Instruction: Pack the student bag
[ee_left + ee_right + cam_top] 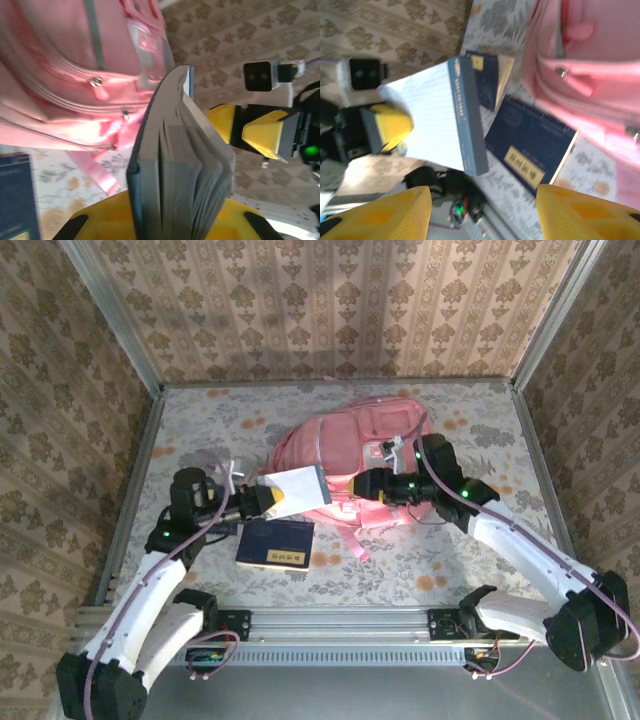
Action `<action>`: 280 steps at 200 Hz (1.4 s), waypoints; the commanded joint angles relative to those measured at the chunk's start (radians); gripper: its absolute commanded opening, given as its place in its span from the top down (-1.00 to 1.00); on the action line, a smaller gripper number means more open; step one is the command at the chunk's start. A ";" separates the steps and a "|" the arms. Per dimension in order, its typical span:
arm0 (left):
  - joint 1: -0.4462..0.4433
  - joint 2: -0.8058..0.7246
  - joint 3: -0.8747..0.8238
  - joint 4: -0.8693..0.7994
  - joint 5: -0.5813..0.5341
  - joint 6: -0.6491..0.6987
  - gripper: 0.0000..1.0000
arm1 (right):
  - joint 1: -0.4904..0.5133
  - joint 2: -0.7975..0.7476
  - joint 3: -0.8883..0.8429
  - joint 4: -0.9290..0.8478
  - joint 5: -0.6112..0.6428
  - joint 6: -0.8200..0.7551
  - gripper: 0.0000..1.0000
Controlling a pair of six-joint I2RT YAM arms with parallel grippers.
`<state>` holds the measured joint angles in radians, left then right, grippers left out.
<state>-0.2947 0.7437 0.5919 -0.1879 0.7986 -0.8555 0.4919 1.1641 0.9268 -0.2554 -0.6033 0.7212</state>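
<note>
- Your left tool is clenched on a thick grey-blue paperback book, raised above the floral-patterned surface.
- Your right tool stands released, empty, near that book.
- The large soft pink fabric backpack lies mid-surface, just behind both tools.

The right gripper shows its 2 yellow fingers at the bottom corners of the frame, wide apart with nothing between them. Left of centre, the left gripper clamps a grey-spined book by its pages. A labelled dark blue book lies on the floral table, with another dark blue book just above it in the frame. The pink backpack sits upper right.
</note>
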 commanded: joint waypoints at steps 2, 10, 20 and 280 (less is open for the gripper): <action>0.029 -0.088 0.083 -0.261 -0.165 0.176 1.00 | 0.032 0.098 0.118 -0.143 0.191 -0.113 -0.18; 0.030 -0.095 0.109 -0.323 -0.226 0.209 1.00 | 0.045 0.141 0.164 -0.169 0.234 -0.133 -0.17; 0.031 -0.097 0.132 -0.383 -0.275 0.243 1.00 | 0.052 0.198 0.224 -0.200 0.261 -0.152 -0.15; 0.020 -0.118 0.190 -0.566 -0.497 0.371 1.00 | 0.077 0.926 0.925 -0.400 0.267 -0.122 0.41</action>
<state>-0.2733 0.6228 0.7563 -0.7788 0.2840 -0.5034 0.5739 2.0438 1.8275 -0.6403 -0.2756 0.5804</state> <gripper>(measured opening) 0.163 0.313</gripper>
